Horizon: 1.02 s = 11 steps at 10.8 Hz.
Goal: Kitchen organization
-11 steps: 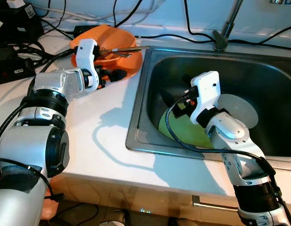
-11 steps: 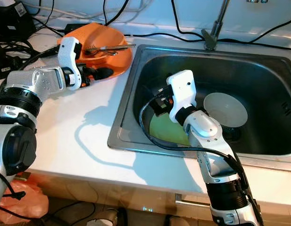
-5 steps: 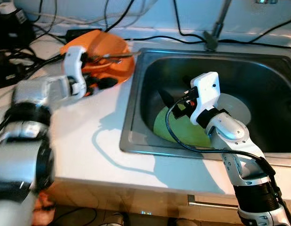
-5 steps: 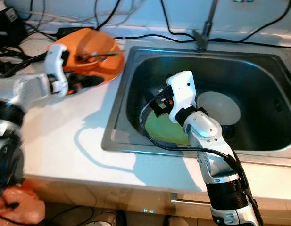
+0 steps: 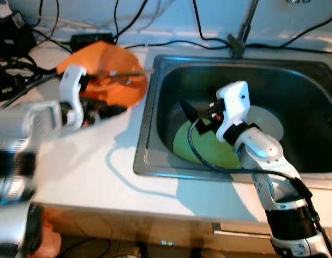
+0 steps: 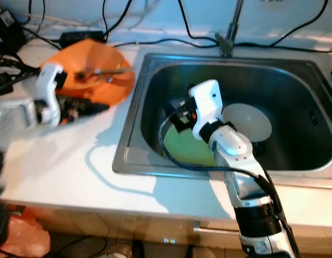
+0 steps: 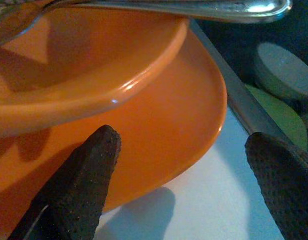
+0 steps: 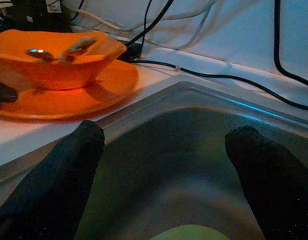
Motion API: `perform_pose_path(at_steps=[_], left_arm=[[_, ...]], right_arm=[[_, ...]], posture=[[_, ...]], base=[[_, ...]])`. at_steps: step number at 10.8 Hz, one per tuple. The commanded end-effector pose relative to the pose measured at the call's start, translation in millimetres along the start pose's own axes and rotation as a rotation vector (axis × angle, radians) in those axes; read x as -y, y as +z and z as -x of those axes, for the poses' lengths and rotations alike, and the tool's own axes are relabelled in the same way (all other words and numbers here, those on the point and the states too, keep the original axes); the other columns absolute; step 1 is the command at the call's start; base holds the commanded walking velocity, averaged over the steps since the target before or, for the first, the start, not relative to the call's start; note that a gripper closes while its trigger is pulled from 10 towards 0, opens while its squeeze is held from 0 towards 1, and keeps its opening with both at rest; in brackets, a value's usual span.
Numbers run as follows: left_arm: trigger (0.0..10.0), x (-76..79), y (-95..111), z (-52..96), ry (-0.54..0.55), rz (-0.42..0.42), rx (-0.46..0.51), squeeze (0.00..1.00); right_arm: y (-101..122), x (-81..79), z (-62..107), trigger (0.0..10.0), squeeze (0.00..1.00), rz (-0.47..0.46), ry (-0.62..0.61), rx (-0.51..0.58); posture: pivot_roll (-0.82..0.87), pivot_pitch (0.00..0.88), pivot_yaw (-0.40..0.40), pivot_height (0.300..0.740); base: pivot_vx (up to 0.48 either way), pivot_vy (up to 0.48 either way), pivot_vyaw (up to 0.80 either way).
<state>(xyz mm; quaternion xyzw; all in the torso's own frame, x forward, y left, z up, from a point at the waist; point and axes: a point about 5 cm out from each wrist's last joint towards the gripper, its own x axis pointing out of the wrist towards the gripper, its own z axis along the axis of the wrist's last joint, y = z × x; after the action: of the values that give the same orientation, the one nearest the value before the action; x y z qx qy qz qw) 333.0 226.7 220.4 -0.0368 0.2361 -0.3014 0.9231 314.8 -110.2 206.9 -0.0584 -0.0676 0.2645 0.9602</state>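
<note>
Orange plate [image 5: 122, 91] and one orange bowl [image 7: 84, 60] sat stacked on the white desk [image 5: 96, 161] beside the sink [image 5: 155, 161], two utensils across the bowl. The left gripper [image 7: 188, 165] reached level toward the plate's rim, fingers spread. The right gripper [image 8: 163, 165] pointed level over the sink, fingers spread above one green plate [image 5: 200, 148] and one grey plate [image 5: 268, 121].

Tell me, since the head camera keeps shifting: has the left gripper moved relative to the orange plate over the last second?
Yes. The left gripper has pulled back from the orange plate, toward the robot.
</note>
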Motion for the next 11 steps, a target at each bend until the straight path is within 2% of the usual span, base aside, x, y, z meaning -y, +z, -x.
perform_pose_path(at_steps=[1,7,11], left_arm=[[10.0,-0.6,-46,-5.1,-0.012,0.152,-0.191,0.0],[10.0,33.3,-57,34.2,-0.105,0.122,-0.226,0.0],[10.0,51.4,-65,43.3,-0.169,0.09,-0.261,0.0]], right_arm=[[2,-1.6,-2.8,10.0,0.0,0.012,0.006,0.011],[-1,-4.8,-10.8,10.0,0.0,0.01,0.024,0.023],[-2,-6.0,-13.8,10.0,0.0,0.007,0.025,0.03]], posture=[[0.11,0.141,0.018,0.74],[0.16,0.118,0.022,0.74],[0.17,0.117,0.025,0.74]], base=[[0.0,0.0,0.0],[0.0,0.0,0.0],[0.0,0.0,0.0]])
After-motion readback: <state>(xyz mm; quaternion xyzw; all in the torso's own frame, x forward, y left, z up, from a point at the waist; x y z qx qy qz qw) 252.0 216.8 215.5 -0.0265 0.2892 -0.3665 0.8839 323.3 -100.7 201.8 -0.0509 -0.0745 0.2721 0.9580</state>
